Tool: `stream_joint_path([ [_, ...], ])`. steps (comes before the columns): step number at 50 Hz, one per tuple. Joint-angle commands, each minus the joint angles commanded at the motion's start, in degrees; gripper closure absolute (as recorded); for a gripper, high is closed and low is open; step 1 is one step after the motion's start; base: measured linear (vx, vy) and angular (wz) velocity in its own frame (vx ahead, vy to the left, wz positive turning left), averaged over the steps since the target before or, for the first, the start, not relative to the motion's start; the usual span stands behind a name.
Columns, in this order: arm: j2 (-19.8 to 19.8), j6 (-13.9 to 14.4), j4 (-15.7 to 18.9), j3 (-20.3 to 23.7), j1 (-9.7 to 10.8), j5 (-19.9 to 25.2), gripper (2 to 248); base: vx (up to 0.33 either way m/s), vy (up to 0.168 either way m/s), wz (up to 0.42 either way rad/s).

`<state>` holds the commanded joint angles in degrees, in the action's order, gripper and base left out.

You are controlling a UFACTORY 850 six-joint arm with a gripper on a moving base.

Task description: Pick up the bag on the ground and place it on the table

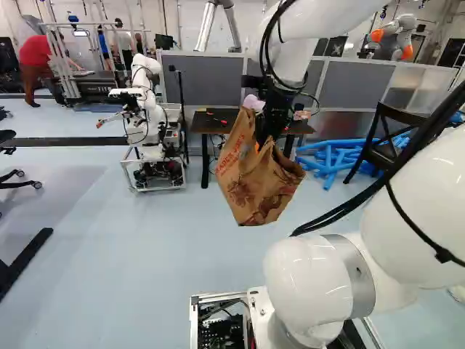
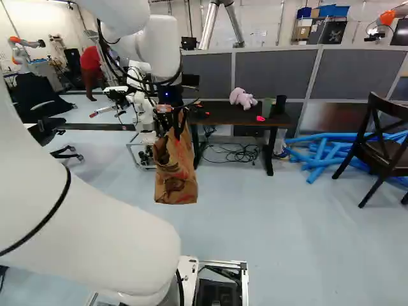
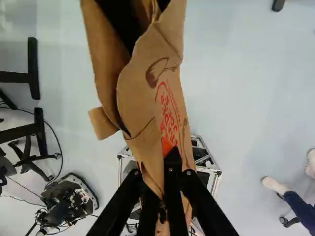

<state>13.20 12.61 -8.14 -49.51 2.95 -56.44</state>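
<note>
Well, the table [image 2: 222,115] stands far, the bag [image 2: 176,178] hangs nearer in mid-air, its upper paper pinched in the gripper [image 1: 261,142], and too low an approach could snag (perhaps tear) its bottom on the table's near edge.

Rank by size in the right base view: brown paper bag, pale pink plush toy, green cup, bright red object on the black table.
Largest to smallest:
Bag
Plush toy
Cup
Red object

Bright, diffuse light is washing the floor [image 1: 145,254]; soft shadow is dimming the left base view's left, highlights are glinting on the arm [image 1: 309,287].
</note>
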Motion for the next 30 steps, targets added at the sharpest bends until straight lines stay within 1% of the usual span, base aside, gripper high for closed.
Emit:
stream_joint_path([
  [30, 0.0, 0.0, 0.0, 0.0, 0.0, 0.0, 229, 0.109, -0.066, 0.0],
])
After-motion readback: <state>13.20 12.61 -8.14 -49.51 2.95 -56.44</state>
